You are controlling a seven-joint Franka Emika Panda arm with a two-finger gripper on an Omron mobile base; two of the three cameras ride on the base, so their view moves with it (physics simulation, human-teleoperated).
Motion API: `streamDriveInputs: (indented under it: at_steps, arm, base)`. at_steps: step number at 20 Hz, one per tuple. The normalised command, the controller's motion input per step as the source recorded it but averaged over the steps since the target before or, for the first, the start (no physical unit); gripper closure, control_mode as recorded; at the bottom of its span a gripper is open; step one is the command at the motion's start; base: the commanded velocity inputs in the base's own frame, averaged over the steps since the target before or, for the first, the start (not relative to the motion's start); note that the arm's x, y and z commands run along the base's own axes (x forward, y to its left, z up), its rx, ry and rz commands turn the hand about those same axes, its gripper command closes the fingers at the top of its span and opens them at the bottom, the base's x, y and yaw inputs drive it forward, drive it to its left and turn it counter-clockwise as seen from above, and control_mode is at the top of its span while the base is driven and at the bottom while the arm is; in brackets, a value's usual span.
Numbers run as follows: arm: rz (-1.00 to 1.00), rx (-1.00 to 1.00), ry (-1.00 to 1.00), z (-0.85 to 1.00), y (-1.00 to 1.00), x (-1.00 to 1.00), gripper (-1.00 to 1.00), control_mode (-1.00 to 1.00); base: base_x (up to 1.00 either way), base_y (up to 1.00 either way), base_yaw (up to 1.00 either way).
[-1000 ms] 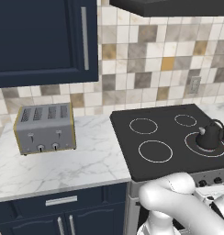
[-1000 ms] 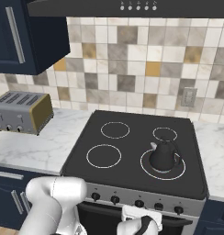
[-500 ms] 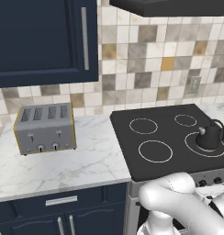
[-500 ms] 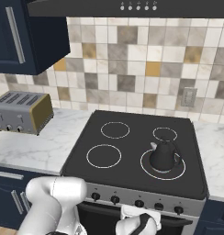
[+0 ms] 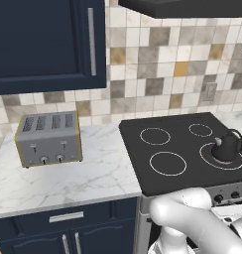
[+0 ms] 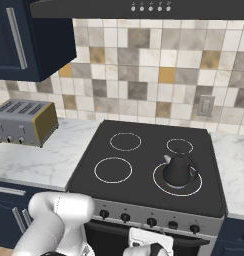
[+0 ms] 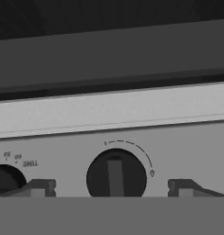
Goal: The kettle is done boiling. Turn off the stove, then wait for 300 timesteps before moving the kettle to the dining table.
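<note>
The marble tabletop [image 5: 78,176] runs along a tiled wall, under navy cabinets [image 5: 43,42]. Set into it is the stove [image 6: 144,170], a black glass cooktop with four white-ringed burners over a steel front carrying a row of dark knobs. In the right base view the kettle [image 6: 178,169] stands upright on the front right burner, spout turned toward the left of that view, its thin handle arching over the lid; in the left base view it sits at the right edge of the cooktop [image 5: 227,148]. A grey four-slot toaster [image 5: 48,139] stands on the tabletop well to the left of the stove, near the wall. A wall outlet [image 6: 205,105] is set in the tiles behind the stove's right side.

The white arm [image 6: 54,220] bends low in front of the oven, with the hand down at the knob panel. In the hand view the end effector [image 7: 111,187] is spread wide, one finger [image 7: 38,187] at each side of a knob [image 7: 116,178], both clear of it. The knob's bar points straight up in that view, below a thin arc marking. Part of another knob [image 7: 6,181] shows at the left, beside tiny lettering too small to read surely.
</note>
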Motion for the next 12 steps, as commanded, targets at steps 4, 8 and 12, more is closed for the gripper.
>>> streamDriveInputs:
  at_steps: [4, 8, 12]
  arm:
    - [0.0, 0.0, -0.12, 0.06, 0.0, -0.44, -1.0, -1.0]
    - [0.0, -0.02, -0.14, 0.25, 0.0, -0.46, -1.0, -1.0]
    - [0.0, -0.07, -0.13, 0.42, 0.0, -0.41, -1.0, -1.0]
  base:
    - [0.0, 0.0, 0.0]
    - [0.0, 0.0, 0.0]
    - [0.0, 0.0, 0.0]
